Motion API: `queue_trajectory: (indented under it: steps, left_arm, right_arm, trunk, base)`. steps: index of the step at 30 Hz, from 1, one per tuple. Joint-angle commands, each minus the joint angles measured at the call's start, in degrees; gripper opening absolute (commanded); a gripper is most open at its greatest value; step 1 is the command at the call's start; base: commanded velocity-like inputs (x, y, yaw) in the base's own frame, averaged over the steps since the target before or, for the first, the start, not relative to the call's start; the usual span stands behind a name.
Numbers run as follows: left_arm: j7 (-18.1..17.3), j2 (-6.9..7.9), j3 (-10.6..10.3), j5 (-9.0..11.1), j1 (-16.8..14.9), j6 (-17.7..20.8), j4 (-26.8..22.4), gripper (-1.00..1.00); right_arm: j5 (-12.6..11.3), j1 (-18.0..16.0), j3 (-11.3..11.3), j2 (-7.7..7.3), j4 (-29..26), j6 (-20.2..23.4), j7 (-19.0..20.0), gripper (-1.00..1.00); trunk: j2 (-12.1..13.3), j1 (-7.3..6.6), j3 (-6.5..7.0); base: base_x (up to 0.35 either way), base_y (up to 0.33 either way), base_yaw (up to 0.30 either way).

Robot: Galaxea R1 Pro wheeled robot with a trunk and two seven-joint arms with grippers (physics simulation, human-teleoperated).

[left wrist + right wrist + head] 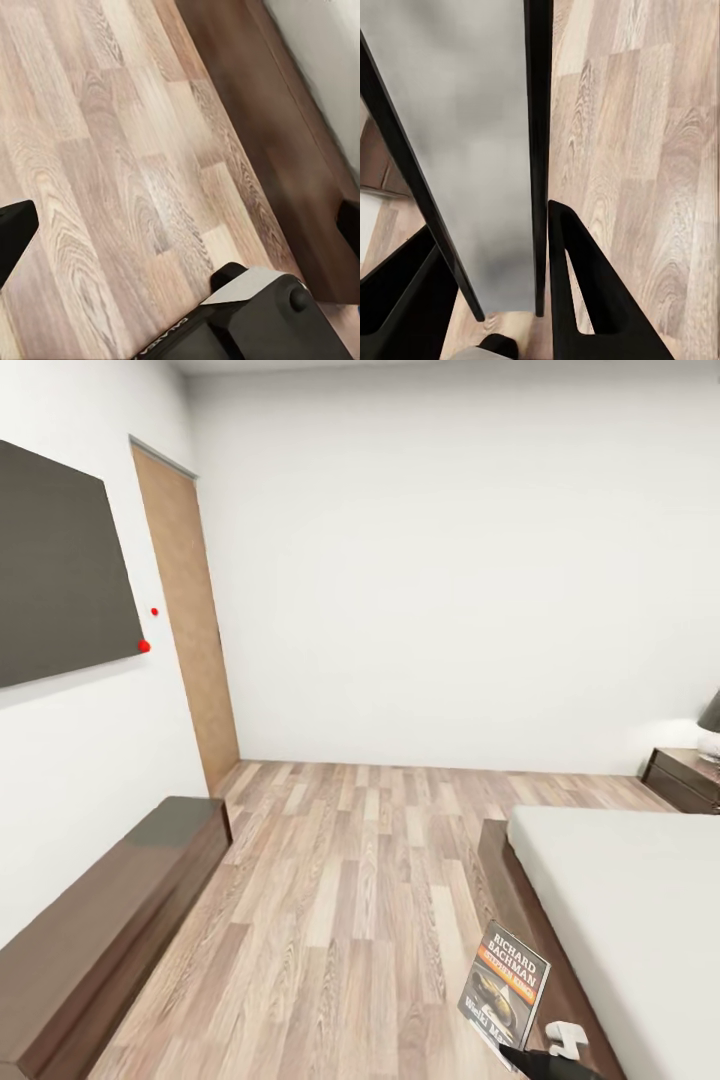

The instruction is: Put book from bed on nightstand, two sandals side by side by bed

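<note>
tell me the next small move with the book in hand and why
Probably roll forward along the bed toward the nightstand. The right gripper holds the book upright over the floor, and the nightstand with its lamp sits far off beyond the mattress.

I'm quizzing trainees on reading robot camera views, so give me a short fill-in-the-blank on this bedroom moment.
1. The right gripper is shut on the ____.
2. The book is held above the wood floor, beside the ____.
3. On the nightstand at the far side of the bed stands a ____.
4. The door in the far corner is ____.

Missing words: book; bed; lamp; closed
</note>
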Motion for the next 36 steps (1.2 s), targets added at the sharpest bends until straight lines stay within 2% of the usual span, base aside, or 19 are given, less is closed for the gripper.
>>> queue_trajectory:
  steps: [1, 36]
  left_arm:
    - [-0.2, 0.0, 0.5, -0.6, 0.0, -0.3, 0.0, 1.0]
    - [-0.1, -0.02, 0.5, -0.6, 0.0, -0.3, 0.1, 1.0]
  right_arm:
    - [-0.7, -0.1, 0.3, -0.05, -0.1, 0.4, 0.1, -1.0]
    - [-0.7, -0.1, 0.3, -0.05, -0.1, 0.3, 0.1, -1.0]
  trunk:
    - [-0.1, 0.05, -0.09]
    - [-0.1, 0.05, -0.09]
  base:
    - [0.321, 0.0, -0.113]
    - [0.321, 0.0, -0.004]
